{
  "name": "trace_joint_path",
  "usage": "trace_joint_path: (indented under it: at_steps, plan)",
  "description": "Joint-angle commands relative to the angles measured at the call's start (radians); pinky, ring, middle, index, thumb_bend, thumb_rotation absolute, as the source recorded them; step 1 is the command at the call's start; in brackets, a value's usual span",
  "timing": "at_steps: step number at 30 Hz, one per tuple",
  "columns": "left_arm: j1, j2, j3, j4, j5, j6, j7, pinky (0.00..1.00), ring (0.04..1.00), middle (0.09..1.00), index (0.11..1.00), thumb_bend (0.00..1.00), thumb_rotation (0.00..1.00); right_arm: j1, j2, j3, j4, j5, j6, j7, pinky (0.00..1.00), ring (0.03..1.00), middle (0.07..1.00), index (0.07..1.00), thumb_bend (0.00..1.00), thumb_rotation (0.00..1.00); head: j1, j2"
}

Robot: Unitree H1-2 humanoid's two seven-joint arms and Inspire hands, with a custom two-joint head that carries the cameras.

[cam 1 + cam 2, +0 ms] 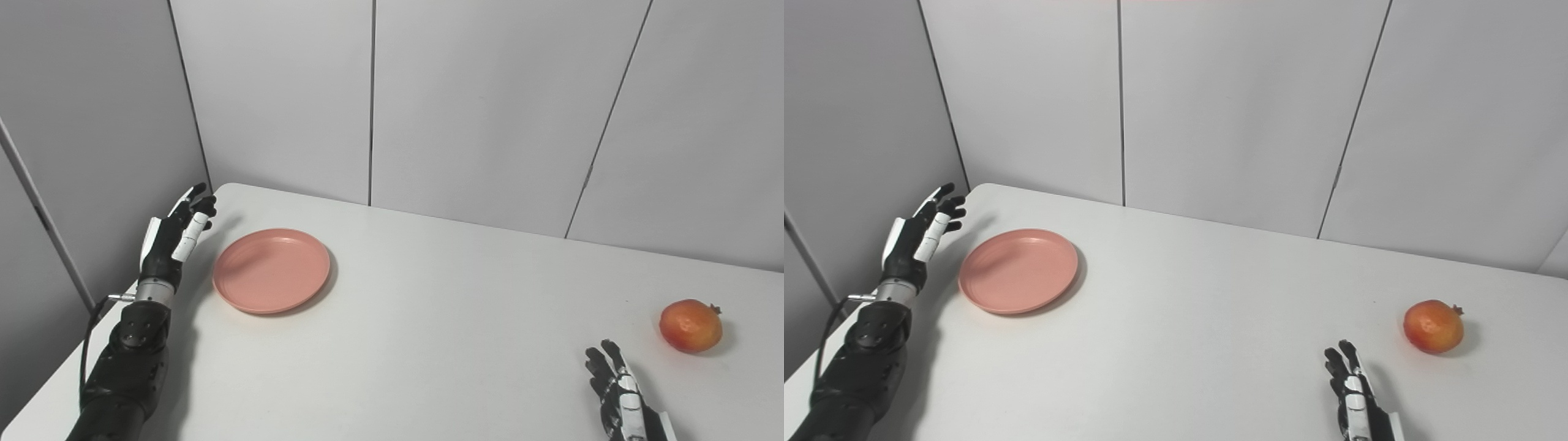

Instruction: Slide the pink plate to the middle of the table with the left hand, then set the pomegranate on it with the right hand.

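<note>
Left eye view: I see the round flat pink plastic plate point(271, 270) on the left part of the white table point(441, 318), well off the middle. My left hand point(174, 236), black and white, is raised just beside the plate's left rim, fingers spread, holding nothing, not touching it. The round red-orange pomegranate point(690, 326) sits far right. Right eye view: my right hand point(1353, 392) shows slightly more of its fingers here, parted and empty, near the pomegranate but apart from it; the wall panels point(1237, 110) show a further seam at far right.
</note>
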Motion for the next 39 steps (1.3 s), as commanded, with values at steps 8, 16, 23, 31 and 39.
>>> trace_joint_path:
  at_steps: [8,16,23,31,39]
  plan:
    - [-0.048,0.011,-0.039,-0.040,0.026,-0.047,0.020,0.81,0.844,0.873,0.900,0.73,0.94,0.061,0.000,0.010,0.011,0.014,-0.008,0.003,1.00,0.945,0.913,0.943,0.69,1.00,-0.005,0.005]
    - [-0.049,0.006,-0.054,-0.014,0.005,-0.048,-0.015,0.85,0.874,0.895,0.912,0.75,0.95,0.062,0.004,0.015,0.005,0.012,-0.010,0.001,1.00,0.941,0.910,0.944,0.69,1.00,-0.010,0.009]
    - [-0.046,-0.014,-0.044,-0.022,-0.036,-0.048,-0.069,0.88,0.886,0.902,0.914,0.84,0.93,0.063,0.003,0.018,0.001,0.006,-0.003,-0.001,1.00,0.940,0.909,0.949,0.67,1.00,-0.014,0.014]
    - [-0.025,-0.030,-0.046,-0.043,-0.049,-0.047,-0.097,0.85,0.867,0.895,0.916,0.83,0.92,0.068,0.009,0.021,-0.011,0.000,0.012,-0.010,1.00,0.929,0.900,0.939,0.69,1.00,-0.019,0.020]
    - [0.005,-0.088,0.011,-0.124,-0.209,0.052,-0.173,0.86,0.883,0.905,0.915,0.89,0.86,0.069,0.009,0.029,-0.019,-0.004,0.022,-0.019,1.00,0.924,0.899,0.938,0.69,1.00,-0.020,0.026]
